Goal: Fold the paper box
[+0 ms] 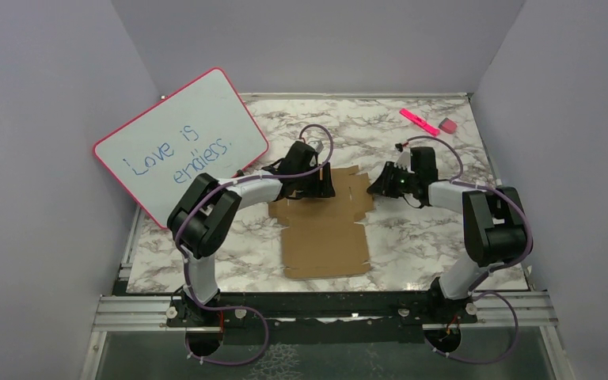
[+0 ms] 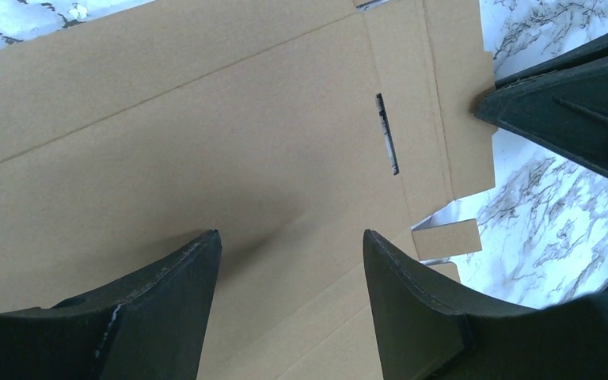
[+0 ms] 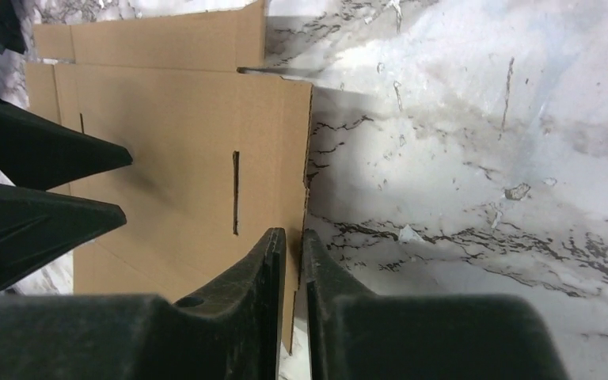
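The paper box (image 1: 324, 233) lies flat and unfolded in the middle of the desk (image 1: 427, 237). In the overhead view its long axis runs from 12 to 6 o'clock, with bare marble open on its 3, 6 and 9 o'clock sides. Pale walls (image 1: 324, 39) close the desk in at 9, 12 and 3 o'clock. A pink-framed whiteboard (image 1: 178, 146) stands tilted at 10 o'clock by the left wall, well apart from the sheet. The left hand (image 1: 322, 187) is over the box's far panel near its 11 o'clock corner, its fingers (image 2: 166, 301) spread wide with only flat cardboard beneath; whether they touch it cannot be told. The right hand (image 1: 378, 187) is at the sheet's 2 o'clock edge, its fingers (image 3: 261, 269) almost together with the thin edge of the side flap pinched between them. A pink marker (image 1: 418, 121) and a small eraser (image 1: 447, 125) lie just beside each other at 1 o'clock near the back wall.
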`<state>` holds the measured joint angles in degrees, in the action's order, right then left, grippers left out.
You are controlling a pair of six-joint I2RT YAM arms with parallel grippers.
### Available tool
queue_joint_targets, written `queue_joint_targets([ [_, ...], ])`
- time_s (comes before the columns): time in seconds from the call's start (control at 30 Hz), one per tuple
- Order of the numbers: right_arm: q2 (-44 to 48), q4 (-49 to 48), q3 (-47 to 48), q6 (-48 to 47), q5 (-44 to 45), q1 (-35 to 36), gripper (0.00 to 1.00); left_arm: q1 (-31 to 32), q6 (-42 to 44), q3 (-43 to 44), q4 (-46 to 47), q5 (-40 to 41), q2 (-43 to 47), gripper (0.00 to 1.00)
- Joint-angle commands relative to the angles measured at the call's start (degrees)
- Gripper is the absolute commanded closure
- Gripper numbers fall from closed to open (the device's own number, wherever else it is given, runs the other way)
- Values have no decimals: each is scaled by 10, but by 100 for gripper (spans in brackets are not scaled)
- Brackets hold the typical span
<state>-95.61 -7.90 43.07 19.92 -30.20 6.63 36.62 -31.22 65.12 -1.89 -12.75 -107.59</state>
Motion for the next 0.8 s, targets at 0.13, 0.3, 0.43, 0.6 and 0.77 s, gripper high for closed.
queue_joint_targets([
  [0.13,27,67,48,-32,37,10,91,4,-6,-10,14,-13,-8,32],
  [0.3,48,143,82,-53,113,39,94,4,-9,-12,16,-16,-13,32],
  [0.43,57,190,109,-66,196,81,95,4,-14,-16,28,-21,-17,32],
  [0.6,49,247,151,-72,306,140,95,4,-17,-24,39,-25,-19,32],
  [0.77,35,294,193,-69,402,202,95,4,-24,-31,52,-30,-22,32],
])
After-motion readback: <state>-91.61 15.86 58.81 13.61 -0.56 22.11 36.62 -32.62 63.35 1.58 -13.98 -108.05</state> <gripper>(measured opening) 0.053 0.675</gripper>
